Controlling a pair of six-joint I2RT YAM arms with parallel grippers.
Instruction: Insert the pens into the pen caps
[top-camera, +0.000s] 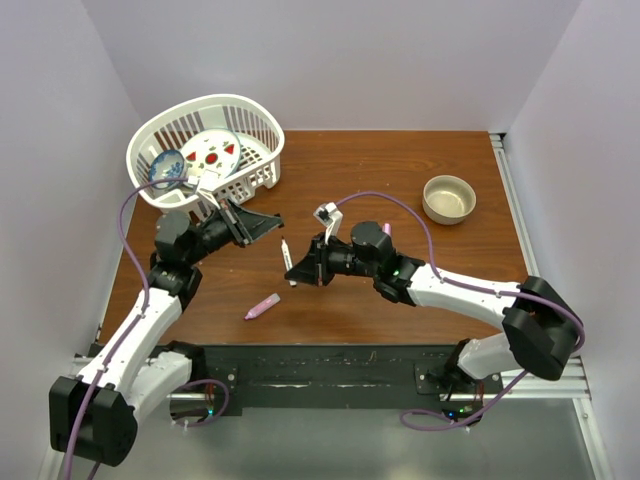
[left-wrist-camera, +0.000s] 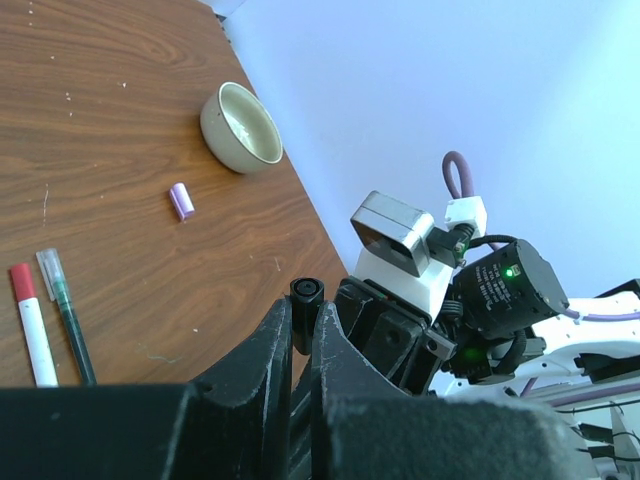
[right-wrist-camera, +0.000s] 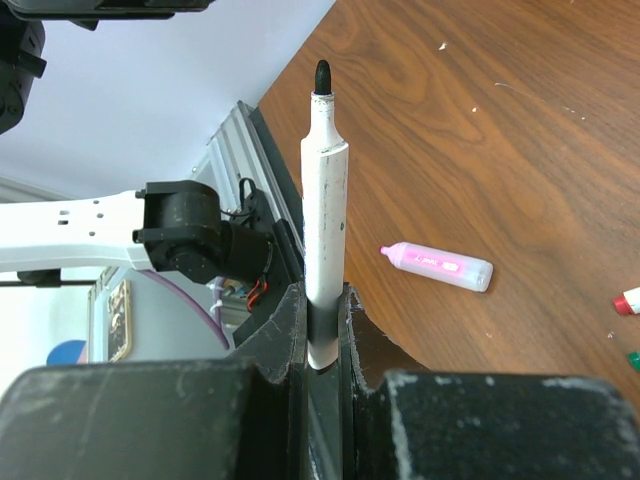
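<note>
Both arms loaded above the middle of the counter.
The left gripper pinches a dark pen cap; the right gripper clamps a white, black-tipped pen. A pink marker lies near the front edge, and a lilac cap lies right of the middle.

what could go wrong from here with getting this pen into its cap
1. The cap is tiny, and only its end peeks out between the fingers of the left gripper. A slightly off approach could jam the tip of the pen on the rim or knock the cap loose.
2. The right gripper pinches the pen near its back end, with most of it sticking out. It may tilt or slide back when pressed in.
</note>
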